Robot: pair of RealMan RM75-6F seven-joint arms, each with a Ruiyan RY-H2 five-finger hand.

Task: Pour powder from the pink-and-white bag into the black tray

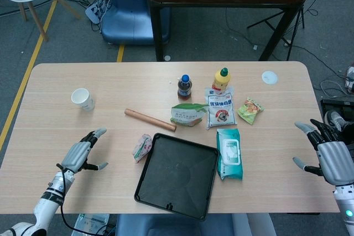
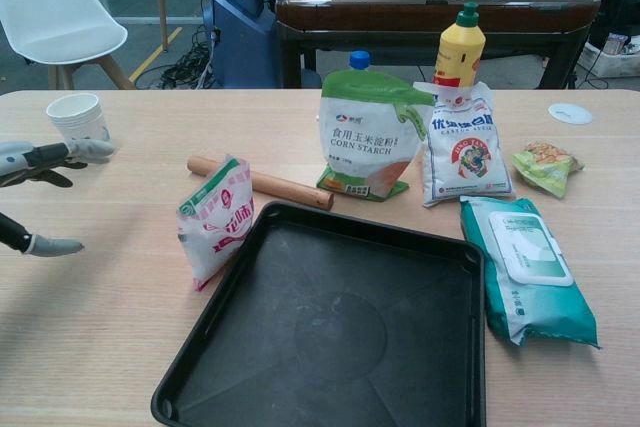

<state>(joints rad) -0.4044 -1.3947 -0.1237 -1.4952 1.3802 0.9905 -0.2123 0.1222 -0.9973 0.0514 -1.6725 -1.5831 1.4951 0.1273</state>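
My left hand [image 1: 81,155] has a silver-grey metal back, dark fingers and pale grey rubbery tips. A thin black cable runs along its wrist to a white forearm sleeve with small dark lettering I can't read. In the chest view only its fingers [image 2: 45,157] show at the frame edge: black segments capped in light grey. My right hand [image 1: 329,156], off the far side of the tray [image 1: 176,175], has the same build, silver palm shell and black fingers, above a grey wrist cuff carrying a small green light.
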